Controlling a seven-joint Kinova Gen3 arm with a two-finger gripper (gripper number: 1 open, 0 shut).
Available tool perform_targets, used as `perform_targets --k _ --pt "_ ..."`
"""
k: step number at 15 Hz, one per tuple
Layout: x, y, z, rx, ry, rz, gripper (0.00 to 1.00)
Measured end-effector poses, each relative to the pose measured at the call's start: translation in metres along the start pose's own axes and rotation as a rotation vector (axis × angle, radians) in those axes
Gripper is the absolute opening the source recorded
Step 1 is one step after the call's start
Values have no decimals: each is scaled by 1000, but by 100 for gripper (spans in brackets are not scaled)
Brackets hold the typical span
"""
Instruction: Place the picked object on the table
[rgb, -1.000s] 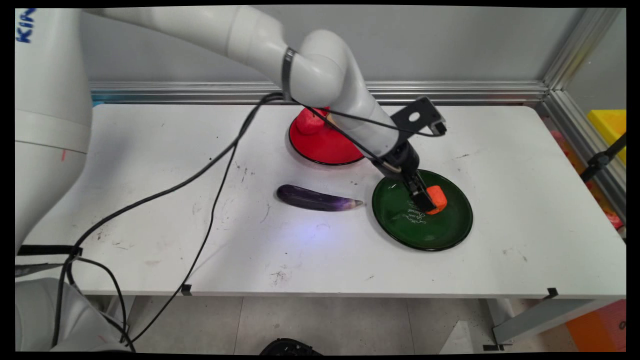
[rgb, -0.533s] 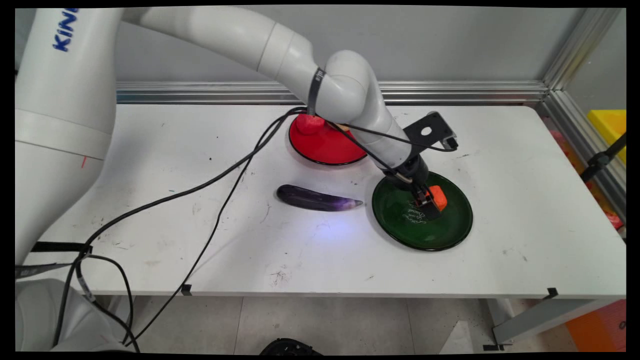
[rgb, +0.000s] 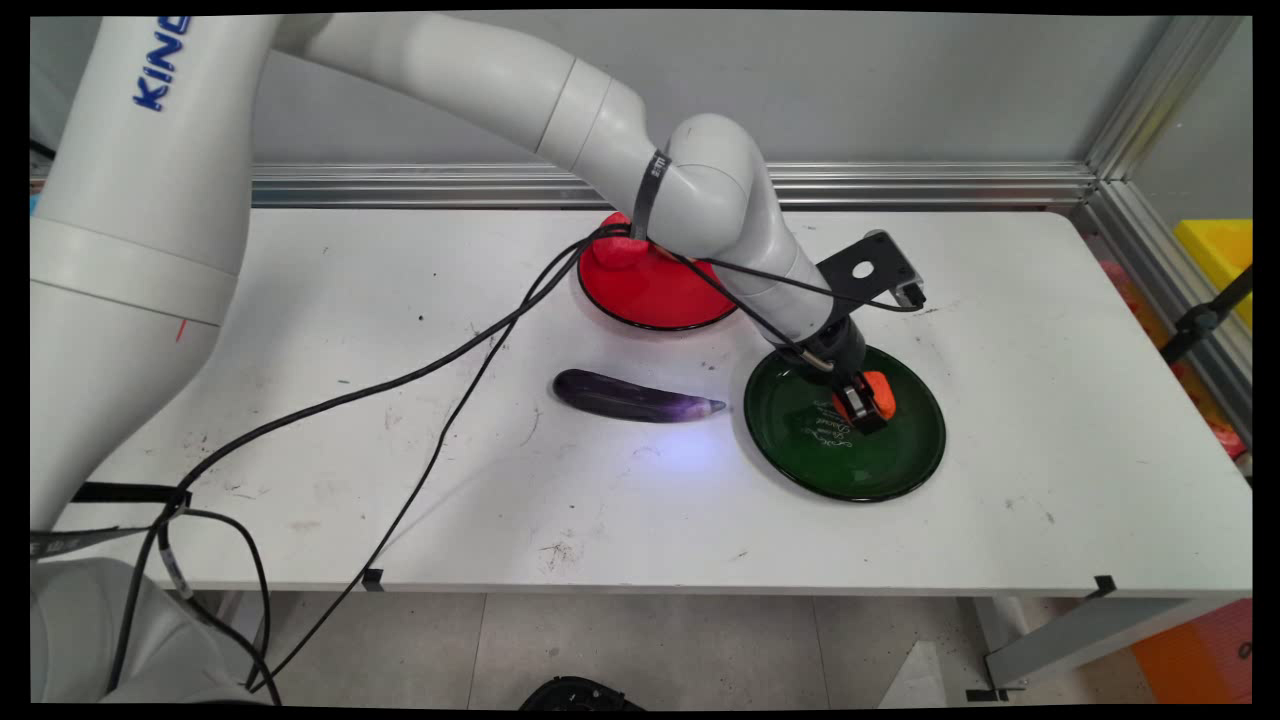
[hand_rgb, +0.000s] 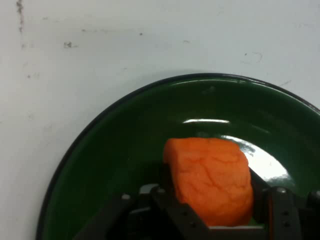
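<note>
End effector (rgb: 863, 407) clamped around orange block (hand_rgb: 210, 180)

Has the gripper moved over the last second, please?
Yes: the gripper, closed around the orange block, moved down and slightly to the right over the green plate, which stayed put.

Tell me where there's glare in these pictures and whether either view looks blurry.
Hand view: bright white reflections sit on the green plate beside the orange block, which looks soft, as does the linkage at the bottom edge. Main view: sharp; the plate shows only faint sheen, and the tool is crisp.
</note>
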Motion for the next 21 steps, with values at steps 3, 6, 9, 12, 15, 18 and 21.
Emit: perform_targets --k 3,6,9,12,15,18,21 --pt "0 -1 -4 7 4 13 0" --pt "0 -4 -17 19 9 34 0" --pt "2 -7 -38 27 18 54 0" --pt "4 -7 -60 26 26 73 0" --pt "4 -6 -89 17 31 99 0" --pt "-4 -4 -120 6 24 123 0" --pt "-24 7 -156 -28 -2 147 0"
